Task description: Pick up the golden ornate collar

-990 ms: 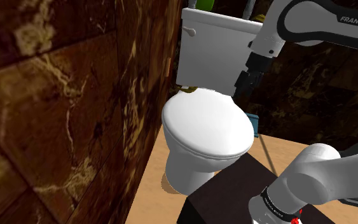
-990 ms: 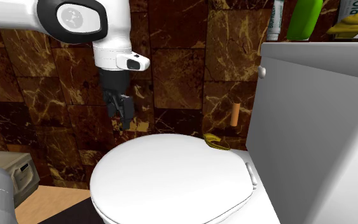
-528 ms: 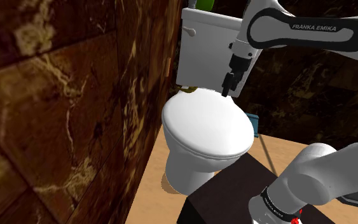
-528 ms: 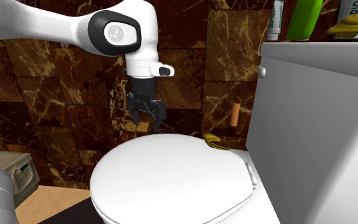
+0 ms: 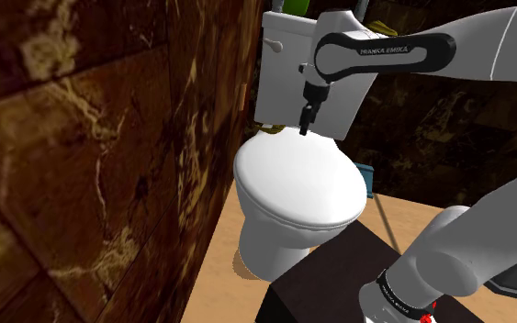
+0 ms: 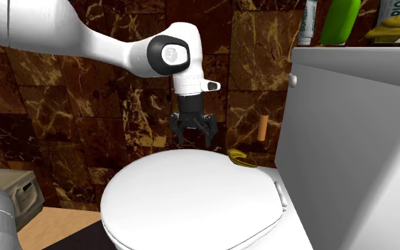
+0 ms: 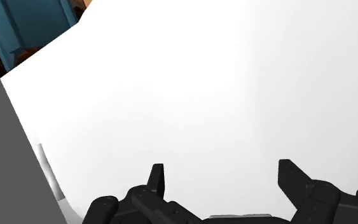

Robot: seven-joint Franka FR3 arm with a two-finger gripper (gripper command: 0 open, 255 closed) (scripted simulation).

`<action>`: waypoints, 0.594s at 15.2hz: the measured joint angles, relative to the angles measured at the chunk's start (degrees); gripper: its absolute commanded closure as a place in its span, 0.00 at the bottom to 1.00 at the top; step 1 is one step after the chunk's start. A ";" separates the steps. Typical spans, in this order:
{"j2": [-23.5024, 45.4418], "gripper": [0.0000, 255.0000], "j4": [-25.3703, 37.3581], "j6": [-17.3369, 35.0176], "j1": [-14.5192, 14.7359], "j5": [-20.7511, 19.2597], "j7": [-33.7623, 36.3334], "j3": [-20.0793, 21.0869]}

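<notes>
My gripper [image 6: 195,140] hangs fingers-down over the back of the lid [image 6: 191,202], a touch above centre in the second exterior view. It's spread wide: fingers apart, nothing between them, nothing gripped. The wrist view says the same. The gripper [image 7: 222,167] is splayed, its two black fingers [image 7: 157,175] well apart, with the white lid [image 7: 203,83] beneath them. The grey tank [image 7: 6,165] runs off to one side of the fingers, and a teal box [image 7: 31,22] sits past the lid's far rim.

And the collar [image 6: 242,160], there it is! Golden, lying at the rear rim of the lid by the foot of the tank [image 6: 354,142], just right of centre in that frame. It's down and to the right of my fingertips. Near, not touching.

In the shoulder view the collar [image 5: 270,130] peeks out as a gold sliver in the upper middle, at the back edge of the lid [image 5: 297,179], under the tank [image 5: 282,78]. My gripper [image 5: 304,124] is just to its right, tips low over the lid.

A brown marbled wall [image 5: 91,156] takes the left of the shoulder view, and the dark stand [image 5: 325,275] sits at bottom right. On top of the tank, upper right of the second exterior view, stands a green bottle [image 6: 340,21].
</notes>
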 measured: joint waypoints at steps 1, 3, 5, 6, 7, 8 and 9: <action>2.21 0.00 1.81 0.60 0.14 -0.79 -1.09 0.09; 6.38 0.00 5.28 1.83 0.26 -2.40 -3.53 0.10; 10.27 0.00 8.30 3.17 0.51 -4.03 -5.54 0.34; 11.78 0.00 9.42 3.78 0.73 -4.89 -6.31 0.57; 13.94 0.00 11.28 4.39 0.87 -5.70 -7.27 0.70; 16.06 0.00 13.00 5.09 0.94 -6.55 -8.30 0.76; 18.69 0.00 15.35 5.69 0.99 -7.36 -9.39 0.82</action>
